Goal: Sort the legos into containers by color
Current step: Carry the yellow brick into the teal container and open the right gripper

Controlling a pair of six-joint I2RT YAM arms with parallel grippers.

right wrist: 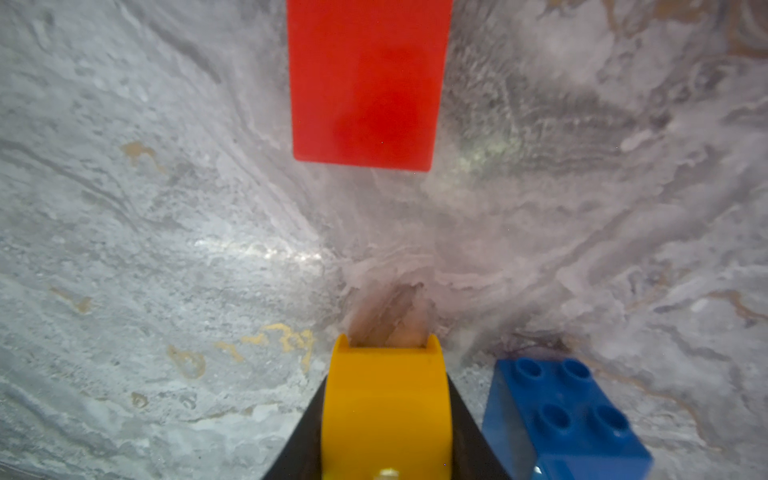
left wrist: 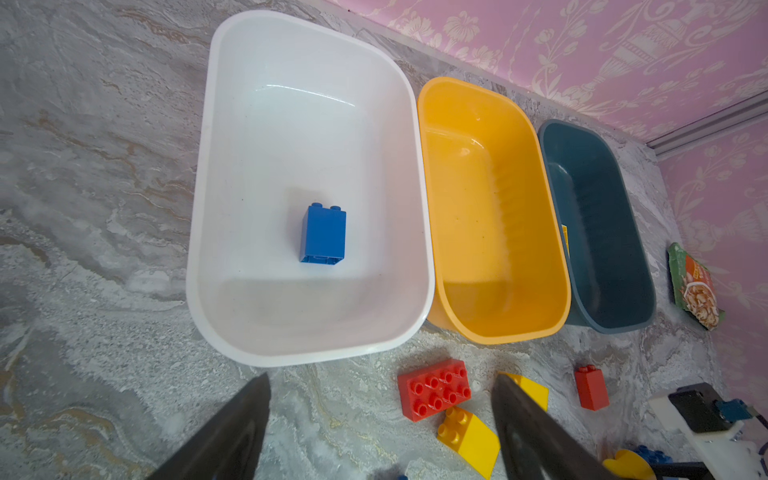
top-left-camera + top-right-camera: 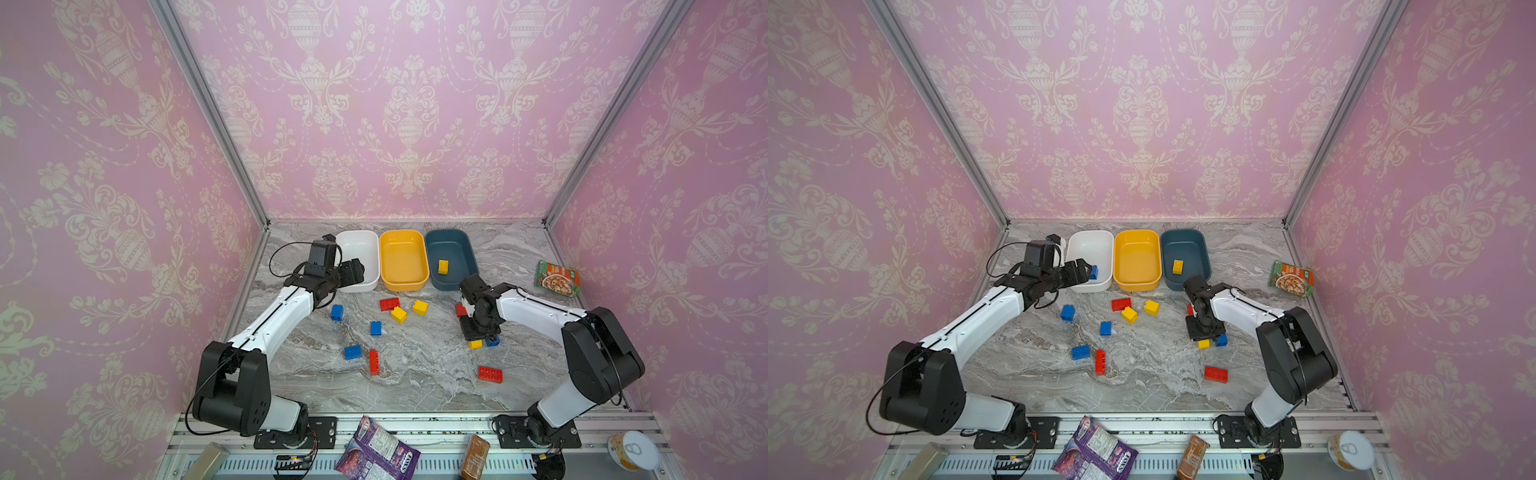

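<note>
Three containers stand in a row at the back: white point(image 3: 365, 243), yellow-orange point(image 3: 403, 259) and teal point(image 3: 455, 245). A blue lego point(image 2: 323, 233) lies in the white one and a yellow lego point(image 3: 443, 267) in the teal one. My left gripper point(image 3: 357, 270) hangs open over the white tub's near rim, nothing between its fingers. On the table at the right, my right gripper point(image 1: 386, 386) is shut on a yellow lego point(image 1: 386, 415), with a blue lego point(image 1: 565, 415) beside it and a red one point(image 1: 365, 83) ahead. Several loose legos lie mid-table, among them a red point(image 3: 389, 304), a yellow point(image 3: 398, 314) and a blue point(image 3: 375, 328).
A green snack packet point(image 3: 557, 278) lies by the right wall. On the front rail sit a purple packet point(image 3: 376, 453), a brown packet point(image 3: 475, 457) and a round can point(image 3: 632, 451). Pink walls close in the table on three sides.
</note>
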